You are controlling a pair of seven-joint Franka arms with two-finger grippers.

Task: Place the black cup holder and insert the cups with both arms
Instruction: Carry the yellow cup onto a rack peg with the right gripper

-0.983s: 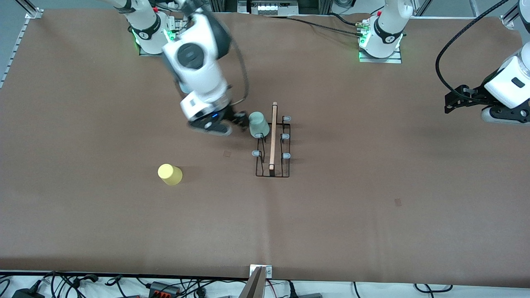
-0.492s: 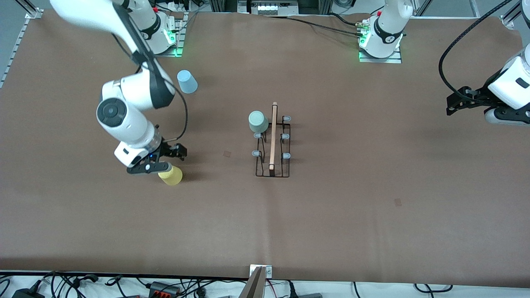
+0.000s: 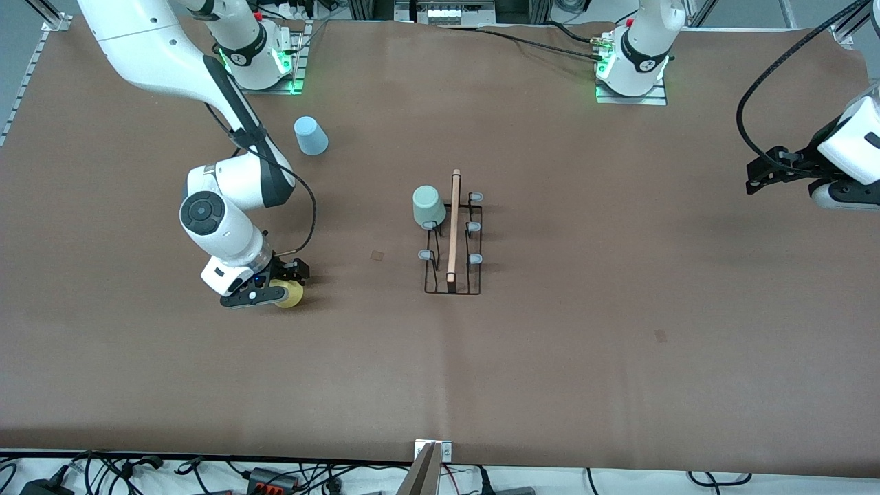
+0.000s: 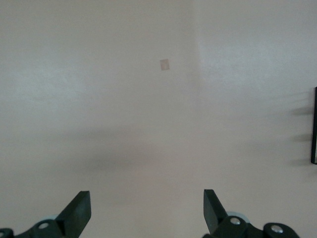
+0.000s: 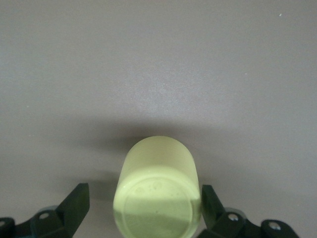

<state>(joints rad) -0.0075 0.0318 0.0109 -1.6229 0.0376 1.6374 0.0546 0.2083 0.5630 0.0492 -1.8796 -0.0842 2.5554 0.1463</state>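
Right gripper [image 3: 280,283]: moved from the black cup holder [image 3: 452,237] to straddle the yellow cup [image 3: 291,293], fingers spread, not yet clamped. Pale green cup [image 3: 428,205] now on peg. Left gripper [image 3: 763,173]: waiting, released.

A robotics laboratory is shown. Two white arms are bolted on metal base plates [image 3: 631,93] with green lights, at the edge of a large table [image 3: 619,385] that is covered by a brown sheet. Aluminium frame profiles [image 3: 48,17] are seen at the corners, and many cables and power strips [image 3: 268,478] are laid along the near edge.
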